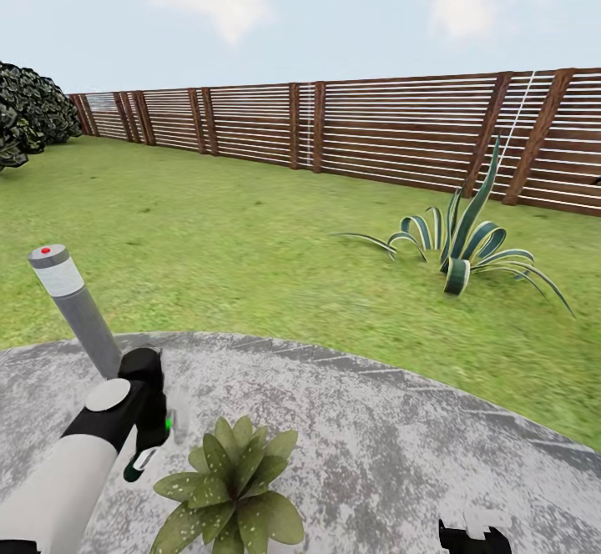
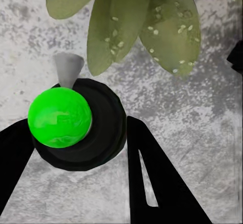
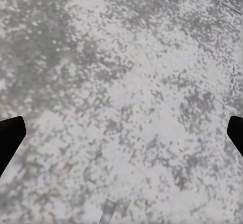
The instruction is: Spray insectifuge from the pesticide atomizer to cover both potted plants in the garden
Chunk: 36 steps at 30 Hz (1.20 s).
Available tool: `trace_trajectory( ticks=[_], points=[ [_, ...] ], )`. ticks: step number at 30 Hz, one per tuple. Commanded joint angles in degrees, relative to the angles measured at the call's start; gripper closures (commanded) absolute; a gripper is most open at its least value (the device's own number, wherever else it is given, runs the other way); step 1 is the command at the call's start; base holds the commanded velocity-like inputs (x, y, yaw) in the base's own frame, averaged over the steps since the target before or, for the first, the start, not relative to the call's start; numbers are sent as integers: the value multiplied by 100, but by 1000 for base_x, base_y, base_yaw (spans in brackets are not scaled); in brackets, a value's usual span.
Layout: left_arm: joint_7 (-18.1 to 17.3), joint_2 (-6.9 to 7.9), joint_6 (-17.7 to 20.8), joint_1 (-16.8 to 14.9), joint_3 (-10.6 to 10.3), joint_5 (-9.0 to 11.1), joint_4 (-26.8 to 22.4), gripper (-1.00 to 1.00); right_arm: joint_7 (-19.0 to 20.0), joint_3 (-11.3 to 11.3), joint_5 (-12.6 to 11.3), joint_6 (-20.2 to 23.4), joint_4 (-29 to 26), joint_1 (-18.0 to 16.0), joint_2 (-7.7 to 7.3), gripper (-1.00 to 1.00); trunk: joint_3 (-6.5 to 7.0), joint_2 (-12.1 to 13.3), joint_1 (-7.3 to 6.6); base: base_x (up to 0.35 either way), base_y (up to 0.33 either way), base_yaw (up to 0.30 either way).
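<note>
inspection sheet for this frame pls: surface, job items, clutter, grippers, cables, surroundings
Surface: round grey stone patio, lawn around it.
Job's things: pesticide atomizer, green-topped, between the left gripper fingers; potted plant beside it, leaves speckled.
Clutter: grey bollard lamp.
Grippers: left shut on the atomizer; right gripper open over bare stone.
Cables: nothing seen.
Surroundings: slatted wooden fence, striped agave, dark bush.
</note>
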Motion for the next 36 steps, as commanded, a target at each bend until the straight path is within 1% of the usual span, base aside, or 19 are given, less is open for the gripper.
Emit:
trace_trajectory(
  ticks=[1,2,5,9,10,11,13,14,15,19,25,28,29,36],
  points=[
    [-31,10,64,58,-6,6,-2,100,-17,-39,61,-27,10,-6,1,-100,-5,-2,-1,0,0,0],
    [-31,15,66,138,5,25,0,100,-17,-39,62,-28,10,-6,-3,-100,-5,-2,-1,0,0,0],
    [-31,19,75,240,15,44,0,100,-17,-39,63,-28,3,-6,-13,-100,-5,-2,-1,0,0,0],
    [-31,20,129,265,26,57,-6,100,-17,-40,63,-28,1,-6,-16,-100,-5,-2,-1,0,0,0],
    [-31,20,137,267,62,56,-6,100,-17,-39,61,-28,-2,-6,-15,-100,-5,-2,-1,0,0,0],
    [-31,20,141,267,126,55,-6,100,-17,-41,59,-28,-4,-6,-12,-100,-5,-2,-1,0,0,0],
    [-31,19,145,268,497,34,-13,100,-24,-42,49,-32,-7,-6,-2,-100,-5,-2,-1,0,0,0],
    [-31,14,153,268,752,7,-63,100,-25,-39,46,-36,-7,-6,0,-100,-5,-2,-1,0,-49,0],
    [-31,9,159,268,780,1,-70,100,-26,-39,46,-37,-8,-6,1,-100,-5,-2,-1,0,-147,0],
    [-31,-15,177,239,807,-6,-83,100,-26,-44,45,-34,-8,-6,6,-100,-5,-2,-1,-17,-238,46],
    [-31,-31,258,184,808,-14,-94,100,-26,-48,39,-37,-8,-6,10,-100,-5,-2,-1,-162,-248,213],
    [-31,-39,444,176,799,-15,-99,100,-26,-48,37,-37,-15,-6,10,-100,-5,-2,-1,-218,-228,46],
    [-31,-47,589,144,773,-16,-103,100,-26,-48,37,-38,-16,-6,6,-100,-5,-2,-1,-176,-237,4],
    [-31,-29,612,67,756,-25,-111,100,-26,-48,41,-37,-15,-6,10,-100,-5,-2,-1,-140,-258,1]
  ],
)
